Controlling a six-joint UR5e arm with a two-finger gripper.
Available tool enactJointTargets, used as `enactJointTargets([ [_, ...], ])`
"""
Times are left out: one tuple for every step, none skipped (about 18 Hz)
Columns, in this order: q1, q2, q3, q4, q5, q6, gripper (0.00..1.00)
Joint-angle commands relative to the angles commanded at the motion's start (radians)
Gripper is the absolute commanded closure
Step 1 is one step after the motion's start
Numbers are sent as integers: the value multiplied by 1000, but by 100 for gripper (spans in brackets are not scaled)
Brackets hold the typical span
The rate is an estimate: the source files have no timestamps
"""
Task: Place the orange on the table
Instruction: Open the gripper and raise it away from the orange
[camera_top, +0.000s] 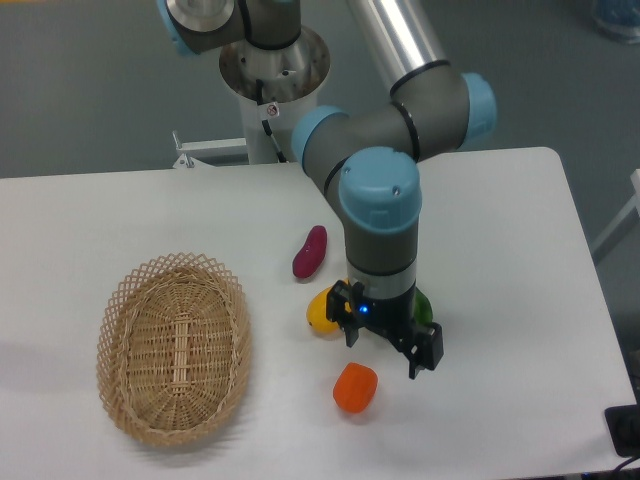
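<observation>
The small, bright orange, slightly blocky toy orange (355, 387) lies on the large white smooth table (520, 260), near its front edge and a little right of the middle. Nothing grips it. The black two-finger gripper (390, 346) hangs above and to the right of the orange, apart from it, with its jaws spread wide and nothing between them; one finger shows at the left near the yellow fruit and the other at the lower right. A small blue light glows on the gripper's body.

Above the gripper rises the grey wrist of the arm (381, 215) with its light blue caps, and the silver tube of the arm runs up to the top of the view.

Just behind and left of the gripper sits a yellow rounded toy fruit (322, 312), partly hidden by the gripper's left finger. Behind the wrist a sliver of a larger green toy fruit (423, 306) shows; most of it is covered by the arm. Farther back and left lies a dark magenta, elongated toy vegetable (309, 252), tilted, apart from the yellow fruit.

Well to the left of the orange stands an oval woven wicker basket (173, 346) in pale tan. Its inside shows only the woven bottom. The orange lies outside it, on the bare tabletop between the basket and the table's right edge.
</observation>
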Motion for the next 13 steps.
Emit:
enactJointTargets([
  [2,0,0,0,-2,6,0],
  [5,5,-2,0,-6,18,0],
  [11,18,-3,0,-17,28,0],
  [17,21,-3,-3,-23,28,0],
  [21,26,-2,-18,-28,28,0],
  [23,34,-2,-24,-29,29,0],
  [26,35,-2,-28,-29,37,0],
  [38,47,-5,-37,-32,52,0],
  [40,52,-5,-47,-35,64,0],
  [46,58,-6,-57,-43,78,0],
  [58,63,-8,-58,-60,78,0],
  [64,74,-8,-58,-69,78,0],
  [72,81,-9,-64,-75,80,0],
])
